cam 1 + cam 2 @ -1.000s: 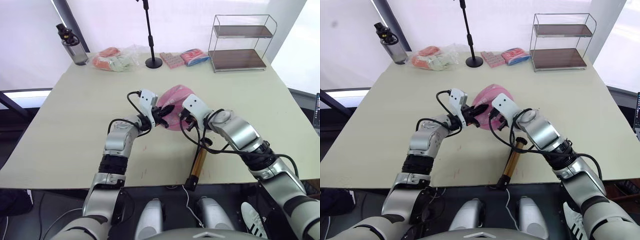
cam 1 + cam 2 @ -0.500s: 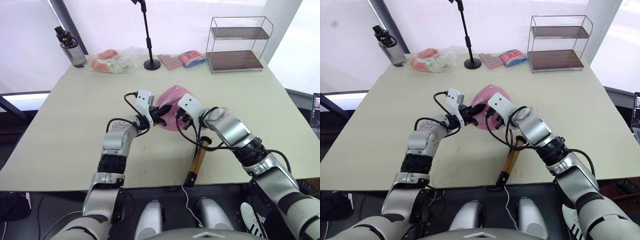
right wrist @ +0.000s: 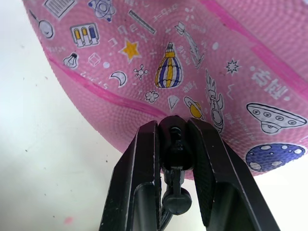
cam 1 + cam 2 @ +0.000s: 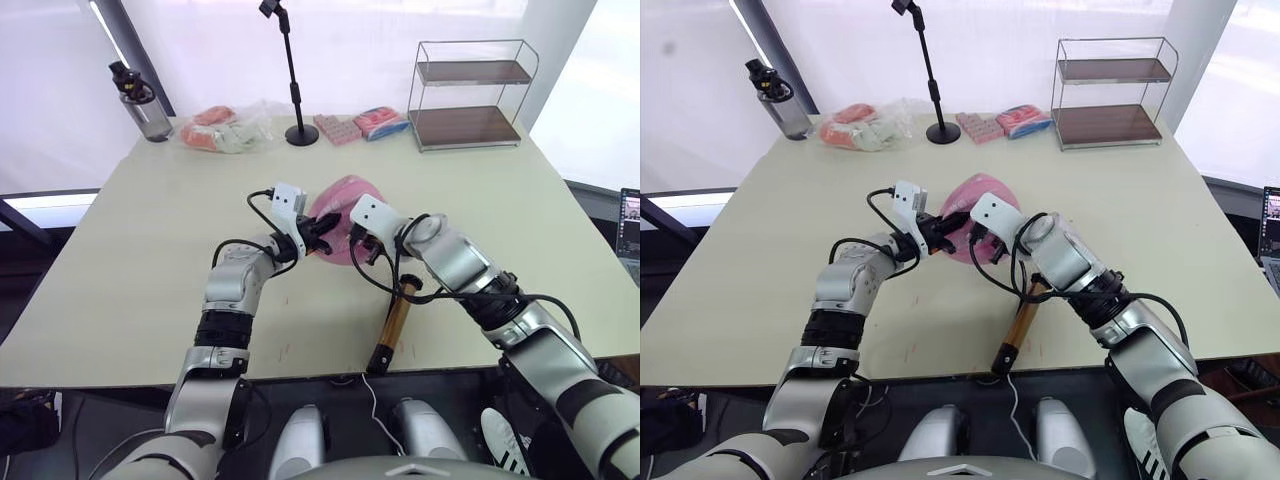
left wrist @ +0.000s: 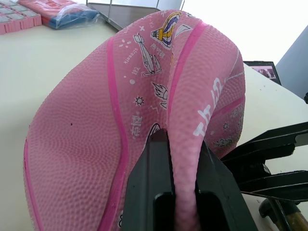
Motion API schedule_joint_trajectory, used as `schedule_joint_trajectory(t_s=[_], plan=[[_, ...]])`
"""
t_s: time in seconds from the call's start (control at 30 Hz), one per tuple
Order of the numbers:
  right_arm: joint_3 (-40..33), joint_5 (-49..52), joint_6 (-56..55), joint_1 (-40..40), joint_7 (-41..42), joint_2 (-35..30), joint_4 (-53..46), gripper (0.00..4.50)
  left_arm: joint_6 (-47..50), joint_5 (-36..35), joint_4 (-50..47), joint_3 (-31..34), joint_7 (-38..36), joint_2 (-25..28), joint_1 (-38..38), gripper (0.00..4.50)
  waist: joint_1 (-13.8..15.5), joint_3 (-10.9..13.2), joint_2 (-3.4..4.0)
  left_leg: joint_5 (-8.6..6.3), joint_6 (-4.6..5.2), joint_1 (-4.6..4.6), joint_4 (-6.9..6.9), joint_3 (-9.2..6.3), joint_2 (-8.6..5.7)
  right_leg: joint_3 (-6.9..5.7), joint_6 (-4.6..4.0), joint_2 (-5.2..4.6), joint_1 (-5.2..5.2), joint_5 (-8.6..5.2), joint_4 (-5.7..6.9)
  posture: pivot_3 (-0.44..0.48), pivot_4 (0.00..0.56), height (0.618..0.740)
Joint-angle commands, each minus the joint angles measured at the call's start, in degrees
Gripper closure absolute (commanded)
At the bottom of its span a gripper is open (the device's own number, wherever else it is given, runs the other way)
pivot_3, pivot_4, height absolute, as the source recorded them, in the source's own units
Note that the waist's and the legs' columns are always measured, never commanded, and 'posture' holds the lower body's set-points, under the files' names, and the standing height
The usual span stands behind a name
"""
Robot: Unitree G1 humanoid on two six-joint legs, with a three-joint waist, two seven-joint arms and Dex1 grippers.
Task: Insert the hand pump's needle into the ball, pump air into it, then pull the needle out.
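The squashed pink ball [image 4: 340,208] is held up above the table's middle, printed with white lettering and small stickers [image 3: 168,72]. My left gripper [image 4: 318,232] is shut on a fold of the ball's rim [image 5: 185,159]. My right gripper [image 4: 352,240] is shut on the black needle fitting [image 3: 174,144], which presses against the ball's skin; the metal pin itself is hidden. The black hose [image 4: 385,285] loops back to the gold hand pump [image 4: 395,322], which lies on the table near the front edge.
At the table's back stand a black stand pole [image 4: 295,90], a wire shelf rack [image 4: 470,95], pink packets [image 4: 345,128], a bag of cloths [image 4: 225,128] and a water bottle [image 4: 138,100]. The table [image 4: 120,280] is bare to the left.
The camera has shifted slightly. Both grippers keep their hold, and my right gripper has edged a little closer against the ball.
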Motion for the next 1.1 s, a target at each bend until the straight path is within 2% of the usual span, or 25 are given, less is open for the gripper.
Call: schedule_joint_trajectory(t_s=[0.03, 0.53, 1.1], plan=[[2.4, -0.8, 0.93, 1.77, 1.21, 0.09, 4.76, 4.16, 3.99, 0.68, 4.4, -2.16, 0.32, -0.82, 2.69, 4.5, 0.0, -0.03, 0.03, 0.0, 0.0, 0.01, -0.02, -0.02, 0.0, -0.02, -0.01, 0.0, 0.0, 0.0, 0.0, 0.0, 0.15, 0.731], [2.96, -4.82, -4.55, -2.4, 4.09, 2.56, 15.4, 4.16, 4.43, 0.06, 4.33, -1.44, 1.24, -1.05, 3.45, 4.5, -0.46, -0.2, 0.05, 0.0, -0.01, 0.07, -0.07, -0.09, 0.0, -0.03, -0.02, 0.01, 0.0, -0.01, 0.01, 0.0, 0.15, 0.731], [3.71, -9.41, -9.64, -2.49, 6.52, 5.24, 24.14, 4.16, 5.05, -0.91, 4.3, -0.73, 2.21, -0.82, 4.1, 4.5, -0.58, -0.42, 0.13, -0.02, -0.03, 0.18, -0.18, -0.15, 0.0, -0.03, -0.06, 0.01, -0.01, -0.04, -0.01, 0.0, 0.15, 0.731]])
